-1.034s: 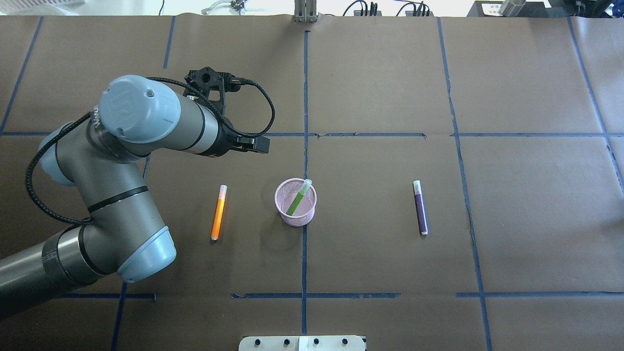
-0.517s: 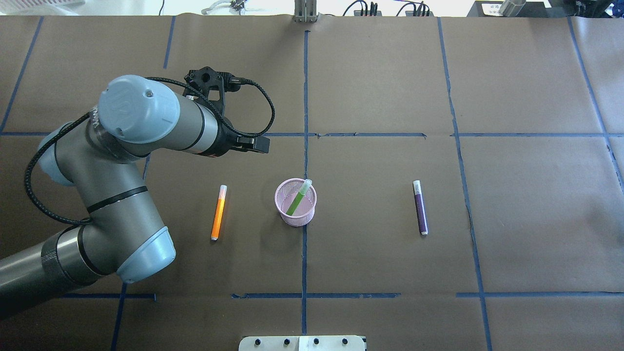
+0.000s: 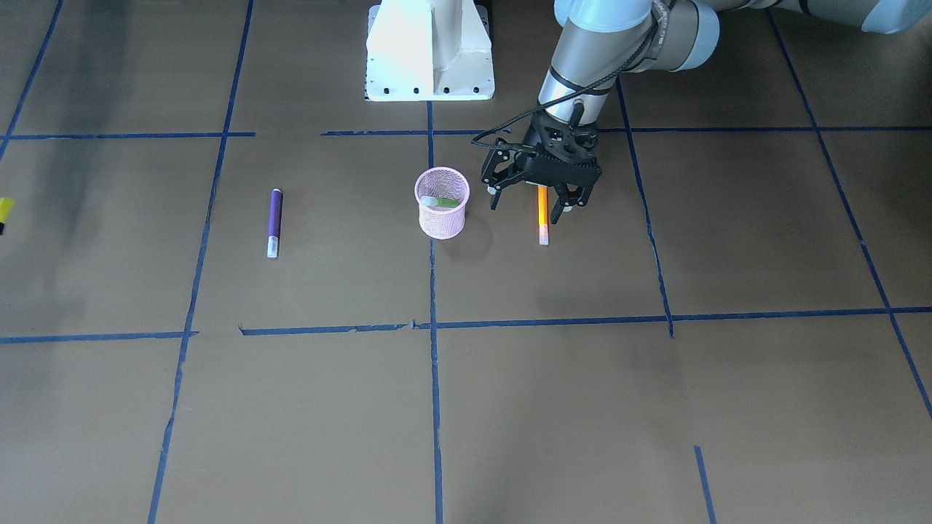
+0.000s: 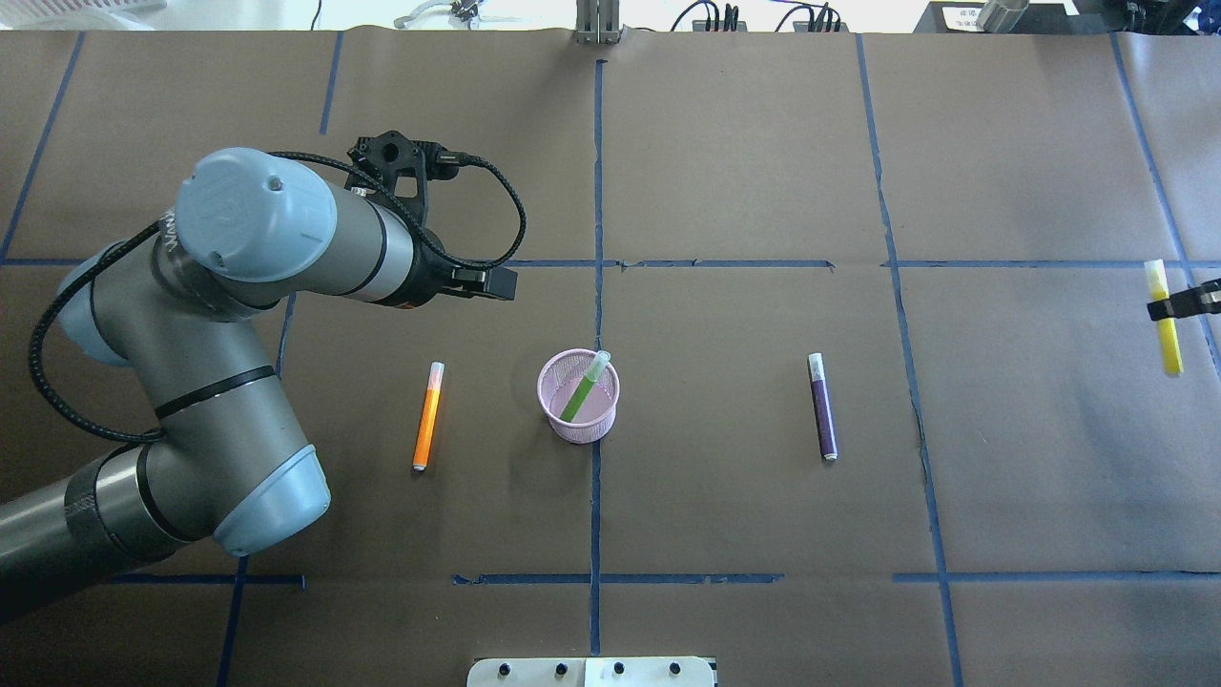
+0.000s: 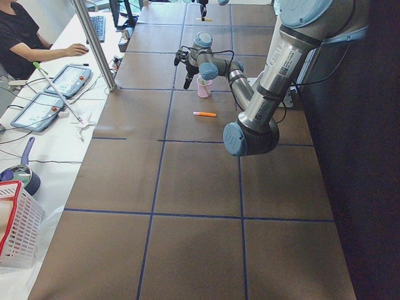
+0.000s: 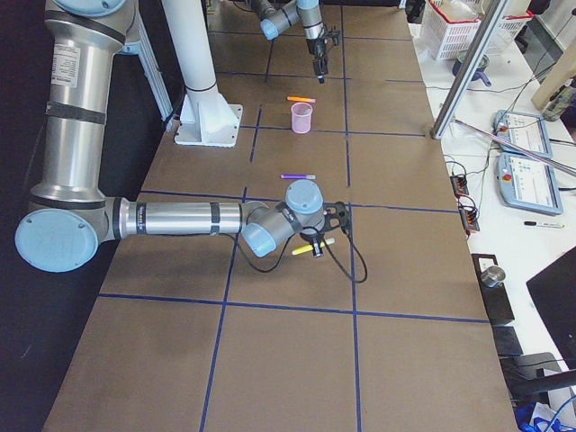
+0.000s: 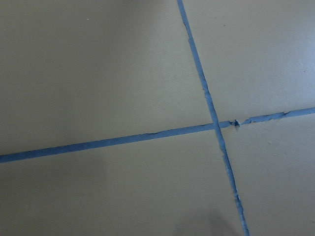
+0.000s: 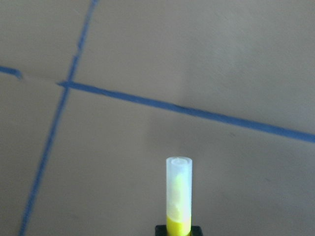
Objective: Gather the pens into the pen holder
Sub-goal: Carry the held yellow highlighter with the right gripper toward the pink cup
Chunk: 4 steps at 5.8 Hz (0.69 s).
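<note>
The pink mesh pen holder [image 4: 578, 405] stands at mid-table with the green pen [image 4: 584, 386] leaning inside it. The orange pen [image 4: 428, 415] lies flat to its left and the purple pen [image 4: 822, 405] lies flat to its right. My left gripper [image 3: 530, 206] is open and empty, raised above the table by the orange pen [image 3: 542, 218] and apart from it. My right gripper [image 4: 1183, 304] enters at the right edge, shut on a yellow pen [image 4: 1164, 320] with a pale cap [image 8: 178, 189], held above the table.
Brown paper with blue tape lines [image 7: 211, 105] covers the table. A white mount [image 3: 429, 51] stands at the near edge. An operator [image 5: 25, 37] sits at a side bench with tablets, beyond the table's far edge.
The right gripper with the yellow pen has come into the overhead view at the right edge. The left arm has shifted slightly to the left. The pens and the holder have not moved.
</note>
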Each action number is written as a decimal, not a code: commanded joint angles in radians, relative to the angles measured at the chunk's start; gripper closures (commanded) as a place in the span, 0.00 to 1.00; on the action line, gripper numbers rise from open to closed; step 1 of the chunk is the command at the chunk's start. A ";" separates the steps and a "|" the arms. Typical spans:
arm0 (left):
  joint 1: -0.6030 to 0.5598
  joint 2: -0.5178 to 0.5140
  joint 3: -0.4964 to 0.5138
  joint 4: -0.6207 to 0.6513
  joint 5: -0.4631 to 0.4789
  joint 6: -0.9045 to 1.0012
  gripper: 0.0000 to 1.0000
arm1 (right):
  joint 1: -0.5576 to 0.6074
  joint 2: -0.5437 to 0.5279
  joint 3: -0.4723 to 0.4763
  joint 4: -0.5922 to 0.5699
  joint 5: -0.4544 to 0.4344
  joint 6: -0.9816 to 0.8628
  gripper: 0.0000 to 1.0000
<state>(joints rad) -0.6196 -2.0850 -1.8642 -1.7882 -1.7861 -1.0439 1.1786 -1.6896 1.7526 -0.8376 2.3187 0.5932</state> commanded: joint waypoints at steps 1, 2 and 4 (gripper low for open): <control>-0.008 0.066 -0.009 0.003 -0.004 0.059 0.01 | -0.223 0.136 0.142 0.101 -0.218 0.353 1.00; -0.009 0.084 -0.009 0.003 -0.004 0.071 0.01 | -0.426 0.201 0.224 0.098 -0.524 0.537 1.00; -0.005 0.097 0.002 0.003 -0.004 0.071 0.01 | -0.732 0.331 0.312 -0.031 -1.013 0.594 1.00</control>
<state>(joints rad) -0.6264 -1.9923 -1.8694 -1.7856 -1.7909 -0.9740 0.5880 -1.4360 2.0304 -0.7973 1.5285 1.1585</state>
